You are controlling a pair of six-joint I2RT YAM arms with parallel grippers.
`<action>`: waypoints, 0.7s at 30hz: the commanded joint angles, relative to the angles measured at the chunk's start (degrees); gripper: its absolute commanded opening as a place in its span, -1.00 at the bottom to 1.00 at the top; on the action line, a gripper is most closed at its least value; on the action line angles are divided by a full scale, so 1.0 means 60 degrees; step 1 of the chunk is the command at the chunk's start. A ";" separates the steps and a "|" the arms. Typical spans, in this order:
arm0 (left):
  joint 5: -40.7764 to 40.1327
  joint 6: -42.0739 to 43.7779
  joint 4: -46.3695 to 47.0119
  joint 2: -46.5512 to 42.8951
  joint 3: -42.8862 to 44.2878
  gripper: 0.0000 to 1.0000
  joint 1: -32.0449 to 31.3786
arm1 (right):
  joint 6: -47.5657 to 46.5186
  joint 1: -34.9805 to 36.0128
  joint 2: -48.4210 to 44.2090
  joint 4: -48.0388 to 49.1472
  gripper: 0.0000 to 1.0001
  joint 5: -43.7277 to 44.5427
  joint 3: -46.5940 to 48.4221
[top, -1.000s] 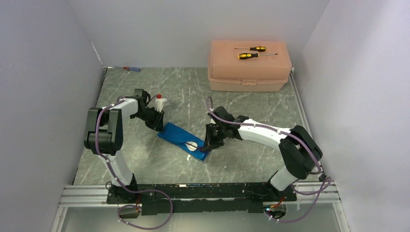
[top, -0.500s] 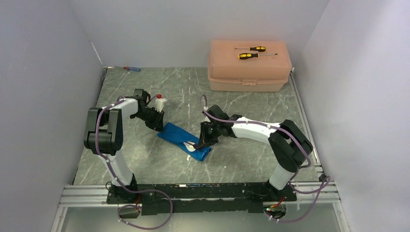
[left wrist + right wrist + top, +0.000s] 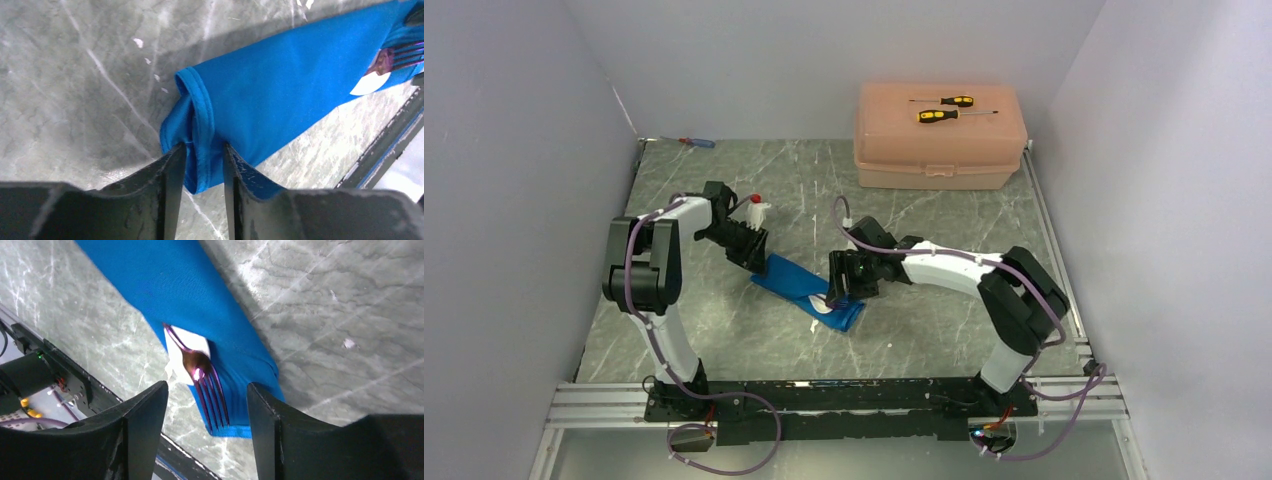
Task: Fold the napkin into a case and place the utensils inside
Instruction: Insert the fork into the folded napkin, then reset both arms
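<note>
Napkin (image 3: 796, 280) folded into slim pouch, flat on table (image 3: 724, 335), mid-table between arms. Fork (image 3: 202, 377) tines and spoon (image 3: 186, 354) show at one end. Left gripper (image 3: 204, 150) pinches opposite hemmed end. Right gripper (image 3: 205, 387) spread wide either side of fork, holding nothing.

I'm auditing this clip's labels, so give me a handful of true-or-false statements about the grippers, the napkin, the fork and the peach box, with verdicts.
1. The left gripper pinches one end of the napkin. True.
2. The right gripper holds the fork off the table. False: its jaws stand open, and the fork lies on the cloth below them.
3. Two screwdrivers lie on top of the peach box. True.
4. The peach box has its lid open. False: the lid is shut.
5. The fork's tines are hidden inside the cloth. False: they lie exposed on top of the blue cloth.
</note>
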 commanded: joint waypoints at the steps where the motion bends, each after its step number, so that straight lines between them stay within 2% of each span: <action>1: -0.0410 0.0330 -0.1106 0.0276 0.0220 -0.11 0.0102 | -0.0921 -0.0048 -0.1193 -0.0768 0.29 0.0662 0.0448; 2: -0.0433 0.0296 -0.1143 0.0162 0.0262 -0.06 0.0162 | -0.1070 -0.0054 -0.1447 -0.1043 0.33 0.0675 0.0522; 3: -0.0430 0.0281 -0.1228 0.0058 0.0337 -0.02 0.0230 | -0.1244 -0.0075 -0.1632 -0.1343 0.79 0.0721 0.0615; 4: -0.0428 0.0248 -0.1337 -0.0065 0.0427 0.02 0.0304 | -0.1413 -0.0079 -0.1858 -0.1646 0.97 0.0803 0.0707; 6: -0.0530 0.0140 -0.1523 -0.0383 0.0693 0.15 0.0487 | -0.1729 -0.0119 -0.2288 -0.2226 0.99 0.1123 0.0846; 8: -0.0451 0.0042 -0.1656 -0.0656 0.0978 0.20 0.0848 | -0.2001 -0.0283 -0.2760 -0.2666 0.99 0.1535 0.1002; 12: -0.0423 -0.0492 -0.1573 -0.1010 0.1658 0.43 0.1612 | -0.2377 -0.1167 -0.3831 -0.2510 0.99 0.2799 0.0954; 16: -0.0007 -0.1123 -0.1177 -0.1330 0.2114 0.49 0.2475 | -0.2379 -0.2204 -0.5051 -0.1582 0.99 0.5316 0.0247; 18: 0.0183 -0.1508 -0.0815 -0.1551 0.2087 0.58 0.2902 | -0.2061 -0.2562 -0.5653 -0.1115 0.99 0.8291 -0.0418; 19: 0.0198 -0.1664 -0.0597 -0.1648 0.2001 0.87 0.3101 | -0.2370 -0.2769 -0.5886 -0.0460 0.99 0.9171 -0.0998; 21: 0.0283 -0.1858 0.0081 -0.1768 0.1544 0.91 0.3446 | -0.3740 -0.3137 -0.6239 0.1805 0.99 0.9984 -0.2566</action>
